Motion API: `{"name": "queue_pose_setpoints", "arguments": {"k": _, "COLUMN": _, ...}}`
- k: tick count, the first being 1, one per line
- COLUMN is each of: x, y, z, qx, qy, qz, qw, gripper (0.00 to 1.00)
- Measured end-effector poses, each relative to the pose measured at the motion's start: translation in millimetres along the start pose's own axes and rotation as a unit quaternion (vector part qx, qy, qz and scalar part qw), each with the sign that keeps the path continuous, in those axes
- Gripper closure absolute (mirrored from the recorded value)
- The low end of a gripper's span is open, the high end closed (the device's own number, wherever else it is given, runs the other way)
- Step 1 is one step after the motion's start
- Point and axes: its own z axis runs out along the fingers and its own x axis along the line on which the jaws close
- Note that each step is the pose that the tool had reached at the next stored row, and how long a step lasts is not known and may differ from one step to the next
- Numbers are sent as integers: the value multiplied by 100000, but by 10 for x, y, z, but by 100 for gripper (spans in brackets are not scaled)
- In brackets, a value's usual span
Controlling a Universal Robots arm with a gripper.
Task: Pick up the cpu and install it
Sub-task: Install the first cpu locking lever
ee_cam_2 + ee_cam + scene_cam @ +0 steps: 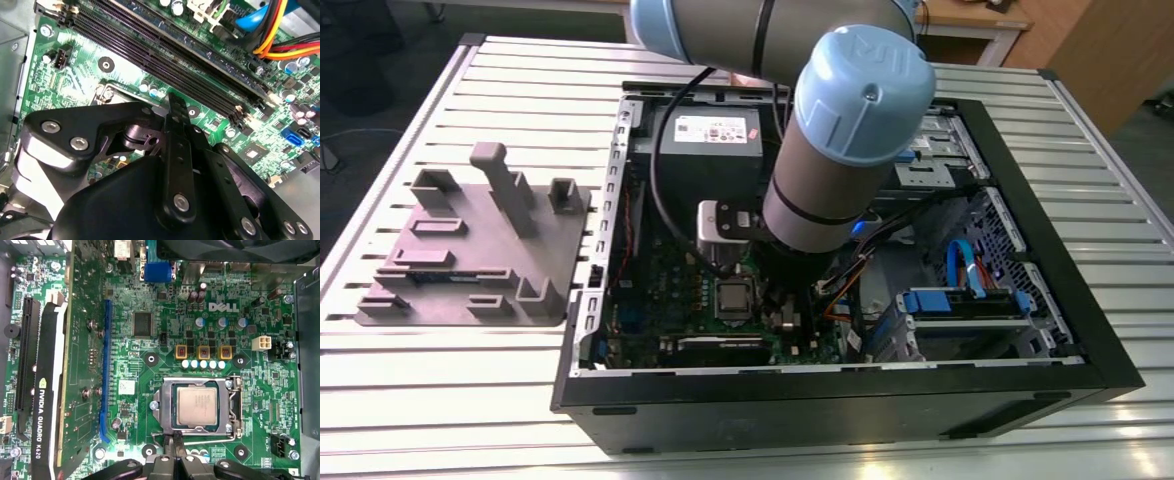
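Already the cpu (198, 407) sits flat in its socket (231, 407) on the motherboard (150, 330), square to the metal frame, just ahead of the gripper (174, 441) in the first wrist view. Fingertips look drawn close together, nearly touching, with nothing visibly between them; the chip is not in their hold. In the exterior view the arm (834, 160) reaches down into the open computer case (1067, 330), and the chip (732, 296) shows just below the wrist.

Doing this step well, as I judge it: the chip should lie level with no corner riding up on the frame, and the tool should stay straight above it, so nothing drags sideways across the socket. Keep clear of the graphics card (47, 390) and the blue slot (105, 370) off to one side of the tool, and of the capacitors (202, 364) just beyond the socket.

Hard to make out: the fingertips' contact with the board or the frame edge is cut off at the picture edge in the first wrist view. The second wrist view has the gripper body (165, 200) covering the socket, with the memory slots (165, 50) visible beyond it. Whether the retention lever is latched I cannot tell. The grey fixture tray (474, 250) sits outside the case, well apart from the tool.
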Motion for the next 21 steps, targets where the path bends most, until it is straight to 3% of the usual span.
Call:
{"name": "queue_pose_setpoints", "arguments": {"k": 6, "x": -2, "y": 45, "z": -26, "qx": 50, "qy": -28, "qz": -21, "qw": 100000, "gripper": 89}}
{"name": "queue_pose_setpoints", "arguments": {"k": 13, "x": -6, "y": 61, "z": -199, "qx": 48, "qy": 2, "qz": -22, "qw": 100000, "gripper": 89}}
{"name": "queue_pose_setpoints", "arguments": {"k": 21, "x": -6, "y": 62, "z": -210, "qx": 47, "qy": -1, "qz": -21, "qw": 100000, "gripper": 89}}
